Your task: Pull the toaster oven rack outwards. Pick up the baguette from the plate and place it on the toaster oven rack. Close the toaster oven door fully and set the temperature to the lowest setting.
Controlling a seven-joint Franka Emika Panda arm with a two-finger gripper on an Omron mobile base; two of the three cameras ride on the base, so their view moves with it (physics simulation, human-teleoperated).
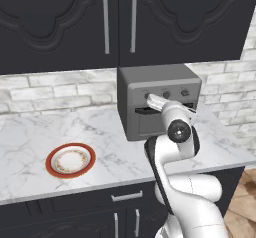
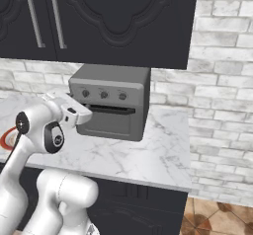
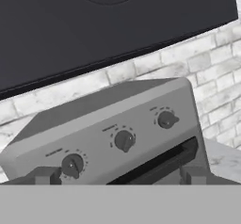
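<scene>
One toaster oven (image 1: 159, 99) sits on the marble counter (image 1: 100, 132) against the brick wall, and it carries three round knobs (image 3: 124, 140) in a row above its front. One toaster oven door (image 2: 112, 122) stands upright against the front, its dark handle bar (image 2: 111, 110) running along the top edge just under the knobs. One plate (image 1: 71, 160), red-orange rim and white centre, lies bare on the counter well to the left of the oven; in the right base view just a sliver of it (image 2: 7, 139) peeks out behind the arm. The gripper (image 3: 120, 175) hovers right in front of the knob row, jaws spread wide with nothing between them, the two grey fingertips (image 3: 47, 175) framing the leftmost knob and the handle bar. The hand view gives the knobs' pointer marks and tick rings up close, which the base views blur; the left base view gives the plate and the counter's open stretch. Overhead hang dark cabinets (image 1: 117, 19) with two silver pulls (image 1: 105, 22), their underside close above the oven's top. The counter's front edge runs near the plate, and to the right of the oven the marble lies bare to its end.
</scene>
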